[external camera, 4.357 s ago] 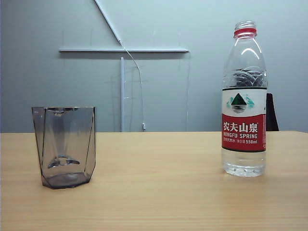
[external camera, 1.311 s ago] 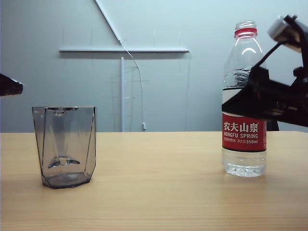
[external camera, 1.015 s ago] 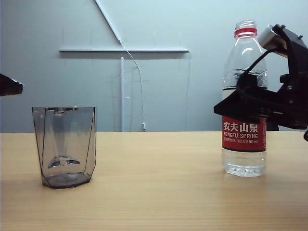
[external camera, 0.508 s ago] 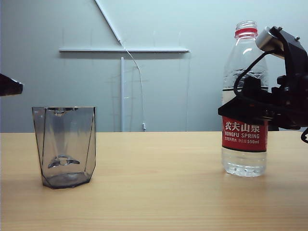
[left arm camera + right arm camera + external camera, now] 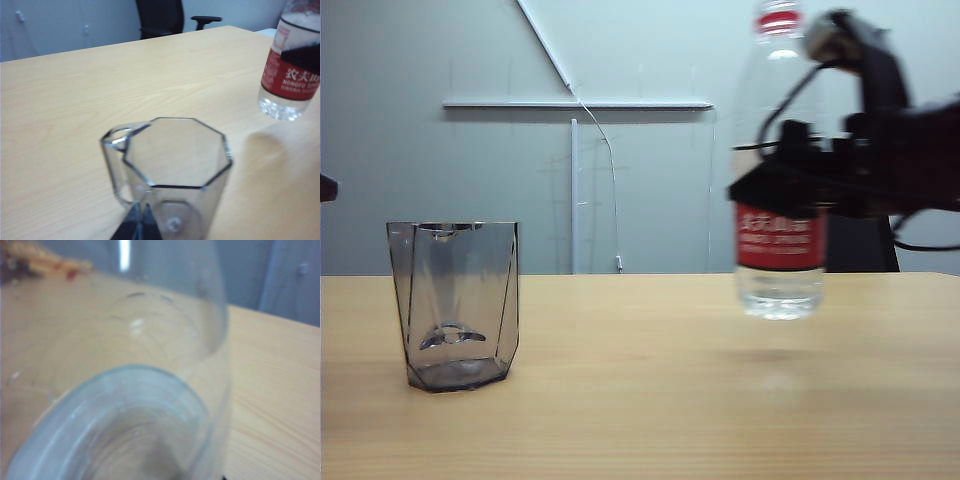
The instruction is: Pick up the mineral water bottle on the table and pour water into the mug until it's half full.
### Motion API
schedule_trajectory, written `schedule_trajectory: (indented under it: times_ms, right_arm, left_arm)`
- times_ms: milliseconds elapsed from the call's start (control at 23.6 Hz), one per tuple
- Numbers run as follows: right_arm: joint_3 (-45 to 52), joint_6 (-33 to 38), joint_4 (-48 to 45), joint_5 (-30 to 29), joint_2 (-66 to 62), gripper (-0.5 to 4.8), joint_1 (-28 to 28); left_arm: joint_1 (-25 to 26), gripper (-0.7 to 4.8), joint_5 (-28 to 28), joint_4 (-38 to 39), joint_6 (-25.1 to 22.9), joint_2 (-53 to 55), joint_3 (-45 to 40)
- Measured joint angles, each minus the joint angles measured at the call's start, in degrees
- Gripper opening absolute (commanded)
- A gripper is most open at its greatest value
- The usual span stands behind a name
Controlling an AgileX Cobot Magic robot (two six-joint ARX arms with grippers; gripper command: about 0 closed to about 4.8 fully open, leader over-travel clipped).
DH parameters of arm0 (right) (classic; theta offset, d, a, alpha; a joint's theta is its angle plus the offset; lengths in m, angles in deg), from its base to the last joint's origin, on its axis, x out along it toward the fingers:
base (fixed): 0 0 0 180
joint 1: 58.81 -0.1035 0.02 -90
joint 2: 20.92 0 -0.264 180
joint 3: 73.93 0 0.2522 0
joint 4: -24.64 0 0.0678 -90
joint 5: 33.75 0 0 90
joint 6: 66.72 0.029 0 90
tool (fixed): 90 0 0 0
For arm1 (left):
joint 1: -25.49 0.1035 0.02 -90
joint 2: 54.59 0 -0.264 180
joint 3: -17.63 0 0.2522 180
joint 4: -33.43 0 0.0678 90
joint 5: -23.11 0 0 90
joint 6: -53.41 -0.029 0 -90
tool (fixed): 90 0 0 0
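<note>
Lifted: mineral water bottle [image 5: 779,180] off table [image 5: 640,400] | right gripper [image 5: 790,185] pinching it | left gripper [image 5: 139,227] apparently closed, near mug [image 5: 453,305]

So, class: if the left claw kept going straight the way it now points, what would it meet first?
Most likely the mug: in the left wrist view it stands directly ahead of the left claw tips, though the gap between them is hard to judge.

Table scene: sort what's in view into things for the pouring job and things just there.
For the job: mineral water bottle, lifted off the table in the right gripper; empty mug; left gripper near the mug.

Just there: black office chair; wall rails.
</note>
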Motion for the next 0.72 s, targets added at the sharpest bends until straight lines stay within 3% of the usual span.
schedule_trajectory:
  times_ms: [338,508,719]
  right_arm:
    - [-16.94,-19.89,29.73,1.77,-0.02,2.60,-8.76]
    - [-21.31,-28.37,33.05,6.27,-1.84,2.60,-10.05]
    - [-23.54,-36.28,34.53,10.47,-4.22,2.60,-11.26]
  left_arm:
    - [6.91,-0.02,0.04,0.00,0.00,0.00,0.00]
    - [12.57,-0.02,0.04,0.02,0.00,0.00,-0.02]
    - [14.82,-0.02,0.07,0.02,0.00,0.02,0.00]
